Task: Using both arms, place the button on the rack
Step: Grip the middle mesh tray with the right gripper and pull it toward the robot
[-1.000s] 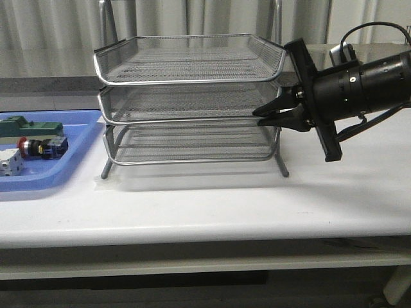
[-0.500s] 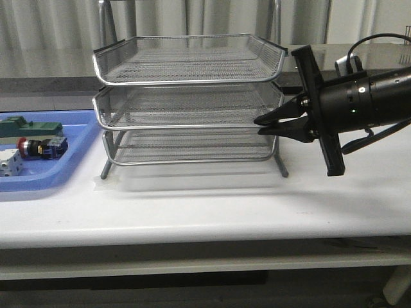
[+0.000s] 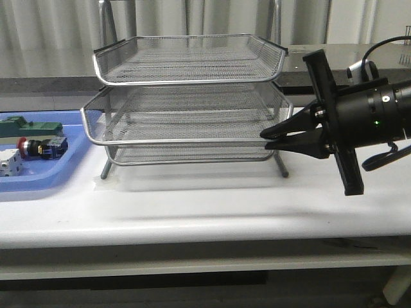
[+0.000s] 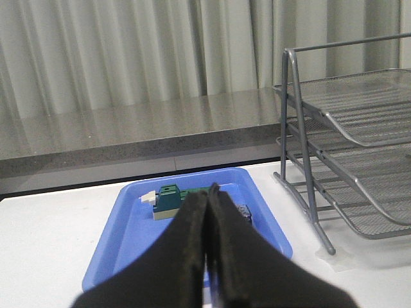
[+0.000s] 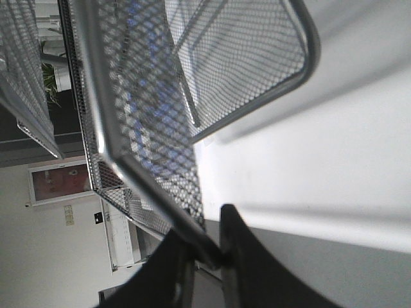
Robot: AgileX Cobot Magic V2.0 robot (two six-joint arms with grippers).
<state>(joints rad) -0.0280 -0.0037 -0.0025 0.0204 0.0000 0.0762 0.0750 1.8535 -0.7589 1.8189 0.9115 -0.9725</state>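
Observation:
The button (image 3: 33,147), red-capped with a dark body, lies in the blue tray (image 3: 70,170) at the far left. The silver wire rack (image 3: 186,64) stands mid-table, and its middle tray (image 3: 180,119) sticks out forward past the other two tiers. My right gripper (image 3: 264,139) is shut on that tray's right front rim; in the right wrist view the rim bar (image 5: 164,186) runs between the right gripper's (image 5: 207,240) fingers. My left gripper (image 4: 209,192) is shut and empty in front of the blue tray (image 4: 122,224). Its fingers hide most of the button (image 4: 244,213).
A green block (image 3: 32,127) and a white block (image 3: 9,163) share the blue tray with the button. The green block (image 4: 170,197) shows beyond the left fingers, and the rack's legs (image 4: 308,192) stand just beside the tray. A grey ledge and curtains run behind the table.
The right gripper has drawn back toward the camera and lower, pulling the middle tray out of the rack; the tray's front-left corner now reaches further left.

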